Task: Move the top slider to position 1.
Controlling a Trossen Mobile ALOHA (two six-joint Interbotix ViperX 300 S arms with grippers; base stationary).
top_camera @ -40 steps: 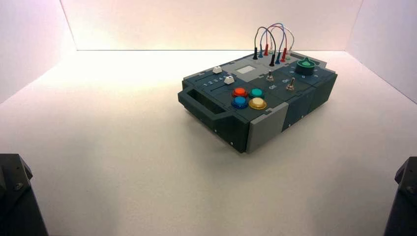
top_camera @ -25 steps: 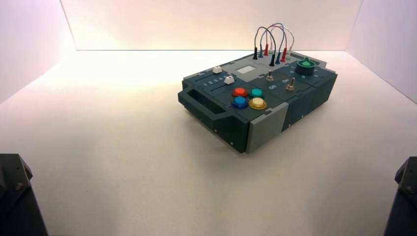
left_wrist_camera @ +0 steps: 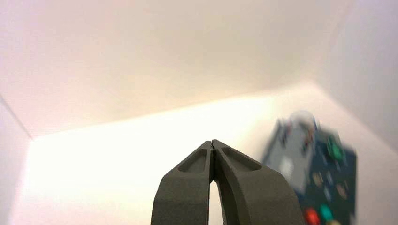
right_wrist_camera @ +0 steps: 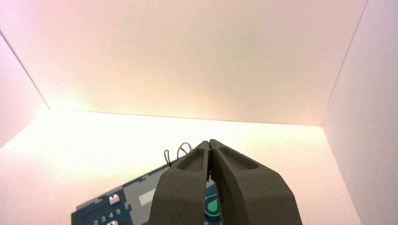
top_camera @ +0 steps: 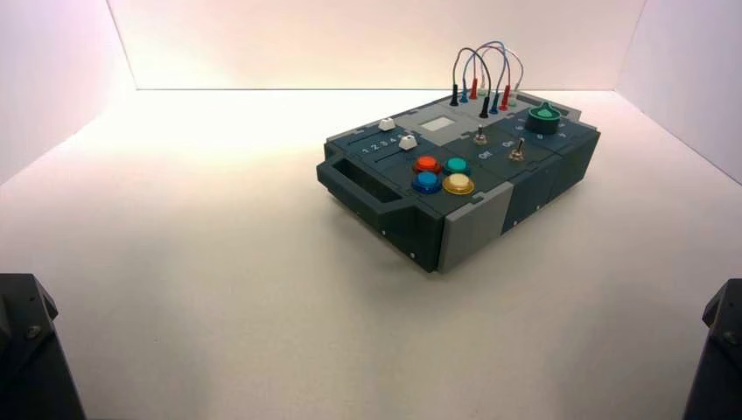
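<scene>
The dark teal box (top_camera: 411, 219) stands turned on the white table, right of centre. The top slider (top_camera: 387, 124) is the farther of two white blocky knobs; the other knob (top_camera: 407, 143) sits nearer the buttons. A row of white numerals runs between their tracks, with position 1 (top_camera: 365, 150) at the row's left end. In the right wrist view the top slider (right_wrist_camera: 113, 199) shows beside the numerals (right_wrist_camera: 107, 216). My left gripper (left_wrist_camera: 212, 141) is shut and empty, far from the box (left_wrist_camera: 319, 173). My right gripper (right_wrist_camera: 209, 140) is shut and empty too, held back from the box.
The box also bears several round coloured buttons (top_camera: 442, 173), two metal toggle switches (top_camera: 480, 136), a green knob (top_camera: 543, 115) and looped wires (top_camera: 483, 74). Both arms (top_camera: 26, 350) (top_camera: 722, 337) sit parked at the near corners. White walls enclose the table.
</scene>
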